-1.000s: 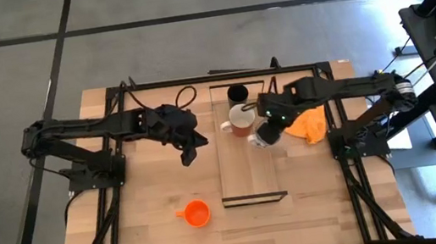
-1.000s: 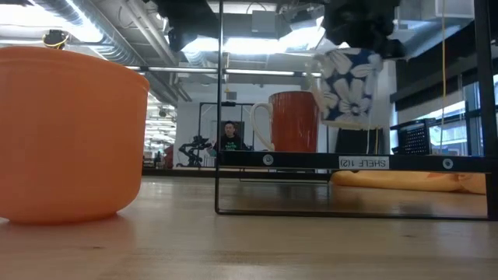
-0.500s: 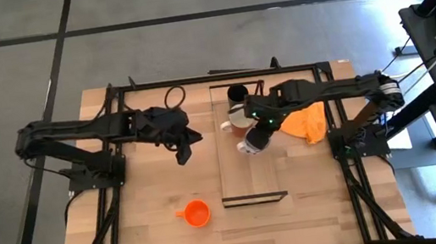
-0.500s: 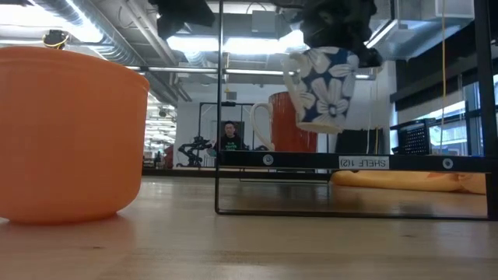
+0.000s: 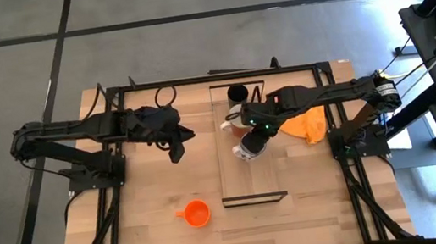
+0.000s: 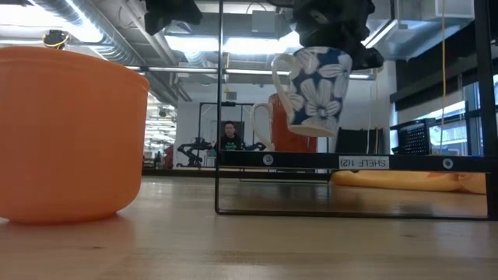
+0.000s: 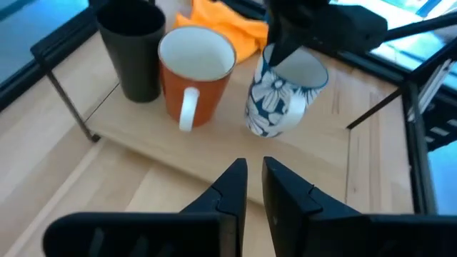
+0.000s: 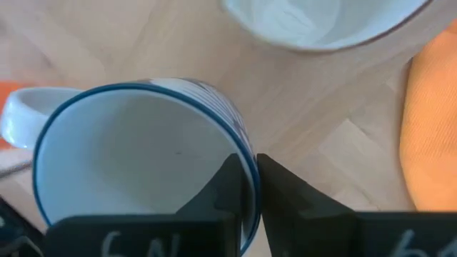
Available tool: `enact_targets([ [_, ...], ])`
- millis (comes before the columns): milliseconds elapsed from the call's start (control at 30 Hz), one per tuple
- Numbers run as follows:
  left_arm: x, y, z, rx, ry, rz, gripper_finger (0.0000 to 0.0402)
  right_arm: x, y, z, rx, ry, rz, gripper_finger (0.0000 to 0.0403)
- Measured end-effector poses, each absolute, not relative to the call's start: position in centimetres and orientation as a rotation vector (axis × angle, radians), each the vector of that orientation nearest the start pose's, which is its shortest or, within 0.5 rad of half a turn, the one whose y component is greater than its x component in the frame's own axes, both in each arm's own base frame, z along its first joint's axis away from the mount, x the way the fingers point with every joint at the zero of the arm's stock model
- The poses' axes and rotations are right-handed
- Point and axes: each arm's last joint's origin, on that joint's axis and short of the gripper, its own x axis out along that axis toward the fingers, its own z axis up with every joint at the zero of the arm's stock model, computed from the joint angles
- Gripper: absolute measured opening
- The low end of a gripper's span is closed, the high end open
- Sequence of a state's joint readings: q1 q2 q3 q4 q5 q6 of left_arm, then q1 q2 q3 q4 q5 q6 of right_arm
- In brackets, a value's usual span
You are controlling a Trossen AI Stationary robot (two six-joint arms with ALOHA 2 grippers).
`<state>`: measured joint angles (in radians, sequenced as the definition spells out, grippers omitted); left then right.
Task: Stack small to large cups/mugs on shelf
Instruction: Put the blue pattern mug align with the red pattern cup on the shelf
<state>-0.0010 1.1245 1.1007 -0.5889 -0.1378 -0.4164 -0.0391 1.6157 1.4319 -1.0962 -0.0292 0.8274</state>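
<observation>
Now the floral mug (image 6: 314, 89) apparently hangs further left.

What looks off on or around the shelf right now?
Nothing spilled or damaged. The floral mug hangs tilted above the shelf, pinched by its rim in the right tool, not yet set down. An orange cloth lies bunched beside the shelf, and the orange cup sits alone on the table.
</observation>
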Motion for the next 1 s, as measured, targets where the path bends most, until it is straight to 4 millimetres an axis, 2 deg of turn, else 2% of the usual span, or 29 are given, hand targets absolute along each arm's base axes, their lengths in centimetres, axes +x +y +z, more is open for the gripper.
enact_targets([
  [400, 23.1, -0.3, 34.0, -0.350, 0.584, 0.233, 0.0039, 31.2, -1.2, 28.9, 0.789, 1.173, -0.583, 0.0043],
  [1000, 23.1, -0.8, 33.9, -0.324, 0.585, 0.262, 0.0039, 32.1, -1.2, 27.8, 0.769, 1.193, -0.578, 0.0045],
])
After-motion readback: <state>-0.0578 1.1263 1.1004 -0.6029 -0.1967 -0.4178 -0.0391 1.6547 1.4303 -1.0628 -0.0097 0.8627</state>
